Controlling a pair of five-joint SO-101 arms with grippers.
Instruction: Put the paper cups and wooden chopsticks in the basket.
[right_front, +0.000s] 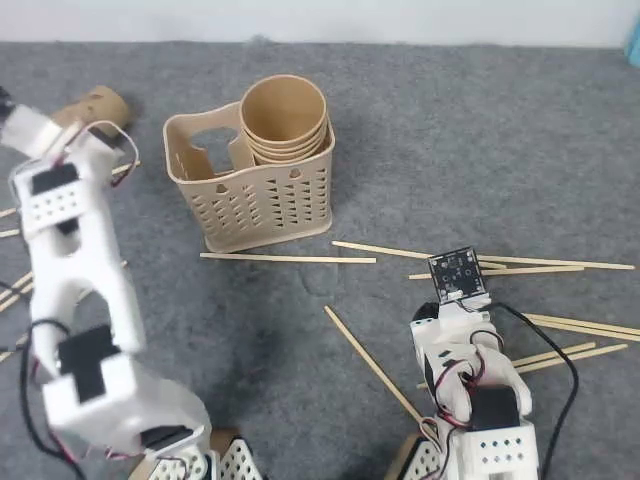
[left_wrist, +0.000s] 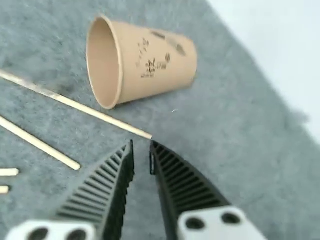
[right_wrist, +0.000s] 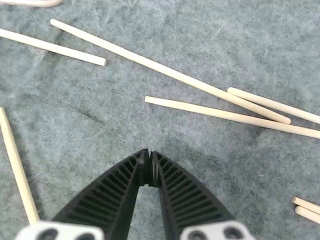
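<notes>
A paper cup (left_wrist: 142, 62) lies on its side on the grey carpet, also visible at the far left in the high view (right_front: 98, 104). My left gripper (left_wrist: 141, 146) hovers just short of it, barely open and empty, above the end of a wooden chopstick (left_wrist: 75, 103). The tan basket (right_front: 265, 205) holds a stack of paper cups (right_front: 285, 115). My right gripper (right_wrist: 149, 152) is shut on nothing, low over the carpet among loose chopsticks (right_wrist: 170, 72). The nearest chopstick (right_wrist: 230, 116) lies just beyond its tips.
More chopsticks lie in front of the basket (right_front: 288, 259), diagonally in the middle (right_front: 375, 365), at the right (right_front: 570, 350) and by the left forearm. The left arm (right_front: 75, 260) stretches along the left side.
</notes>
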